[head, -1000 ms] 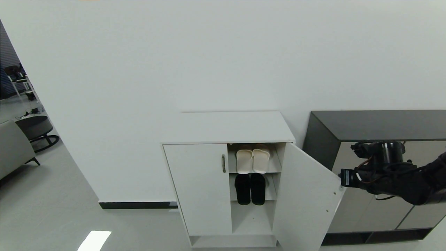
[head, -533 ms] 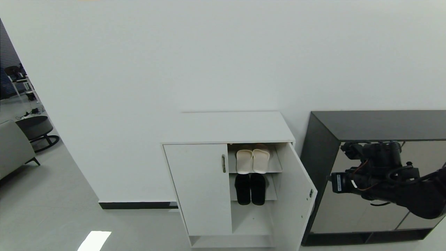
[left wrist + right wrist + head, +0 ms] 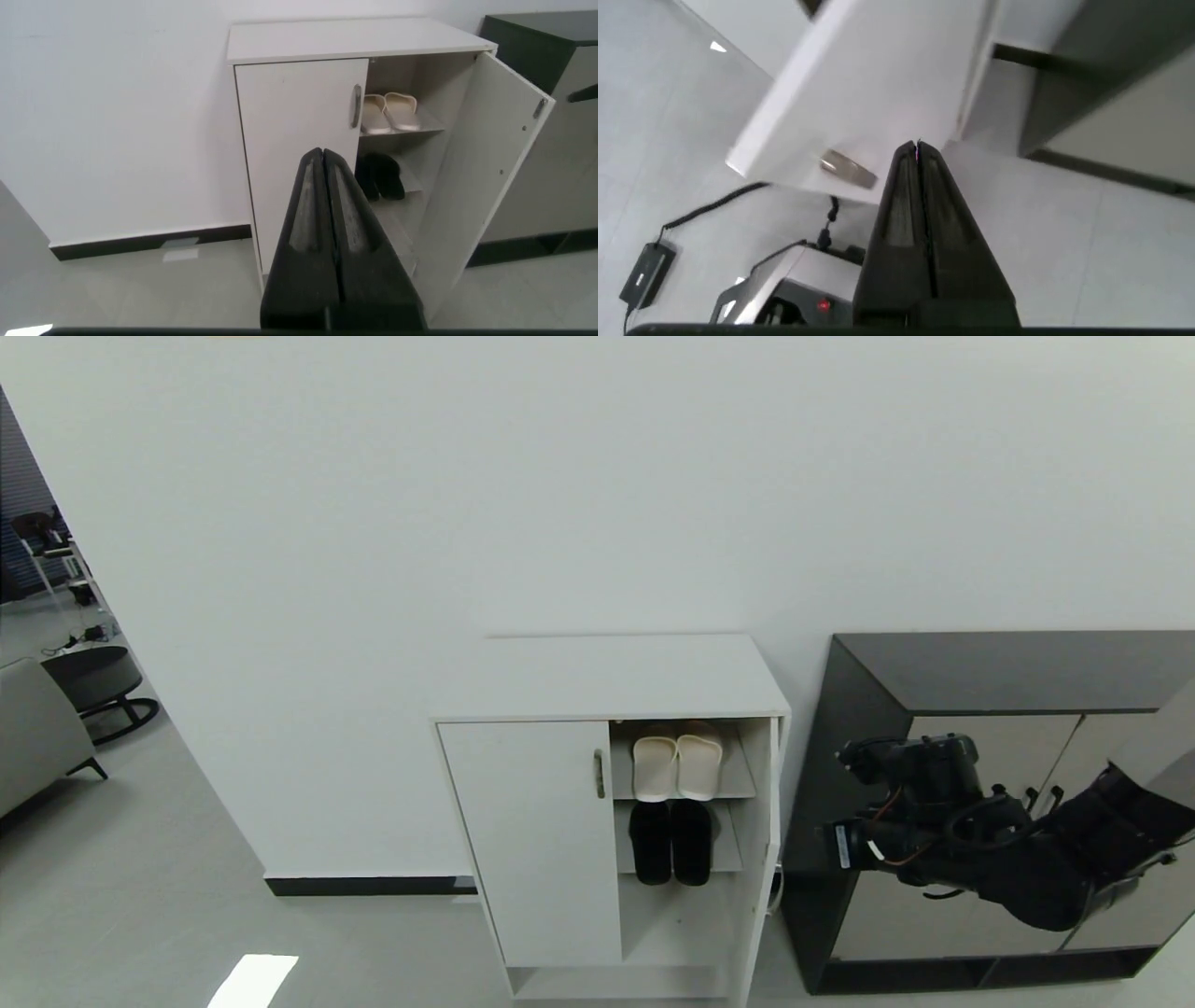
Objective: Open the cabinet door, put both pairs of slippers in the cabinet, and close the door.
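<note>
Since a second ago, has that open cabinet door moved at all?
Yes. The open door has swung away from the dark cabinet toward the white cabinet, and now stands nearly edge-on in the head view.

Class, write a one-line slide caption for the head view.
White cabinet, right door swung outward: white slippers shelved above black slippers, dark cabinet alongside.

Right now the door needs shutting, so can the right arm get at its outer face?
Probably yes: the right gripper, shut, points at the open door close beside its handle, nothing between.
</note>
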`<state>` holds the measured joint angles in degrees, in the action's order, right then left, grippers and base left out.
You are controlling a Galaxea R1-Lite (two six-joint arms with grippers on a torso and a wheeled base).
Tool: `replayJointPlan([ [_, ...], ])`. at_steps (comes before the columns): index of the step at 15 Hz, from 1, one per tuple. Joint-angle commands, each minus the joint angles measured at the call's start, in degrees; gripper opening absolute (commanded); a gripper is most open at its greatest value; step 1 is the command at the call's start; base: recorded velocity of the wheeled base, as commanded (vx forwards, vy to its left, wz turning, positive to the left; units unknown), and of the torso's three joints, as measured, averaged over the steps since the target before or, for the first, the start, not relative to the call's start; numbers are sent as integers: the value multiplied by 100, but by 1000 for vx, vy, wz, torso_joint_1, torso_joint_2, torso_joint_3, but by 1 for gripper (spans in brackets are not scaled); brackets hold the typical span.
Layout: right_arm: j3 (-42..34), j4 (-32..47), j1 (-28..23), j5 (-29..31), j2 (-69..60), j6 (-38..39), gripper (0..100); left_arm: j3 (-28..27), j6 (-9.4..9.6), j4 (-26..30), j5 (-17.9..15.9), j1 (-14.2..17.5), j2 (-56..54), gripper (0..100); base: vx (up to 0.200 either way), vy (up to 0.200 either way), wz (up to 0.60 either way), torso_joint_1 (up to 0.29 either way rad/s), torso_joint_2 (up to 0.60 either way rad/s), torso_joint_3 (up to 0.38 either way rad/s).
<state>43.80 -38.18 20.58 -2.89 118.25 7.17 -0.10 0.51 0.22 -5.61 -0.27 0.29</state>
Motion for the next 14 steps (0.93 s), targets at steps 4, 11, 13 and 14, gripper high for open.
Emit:
replayJointPlan([
  [4, 1157, 12, 825, 377, 937, 109, 0, 1, -7, -4, -2, 0, -3, 0, 0, 0, 0, 0, 0, 0],
  [11, 1377, 39, 1203, 368, 691, 443, 0, 1, -7, 4, -2, 0, -3, 0, 0, 0, 0, 0, 0, 0],
  [13, 788, -128, 1203, 350, 225, 461, 0, 1, -7, -4, -2, 0, -3, 0, 0, 0, 0, 0, 0, 0],
  [14, 480, -392, 1212, 342, 14, 470, 0, 1, -7, -4, -2, 0, -3, 0, 0, 0, 0, 0, 0, 0],
])
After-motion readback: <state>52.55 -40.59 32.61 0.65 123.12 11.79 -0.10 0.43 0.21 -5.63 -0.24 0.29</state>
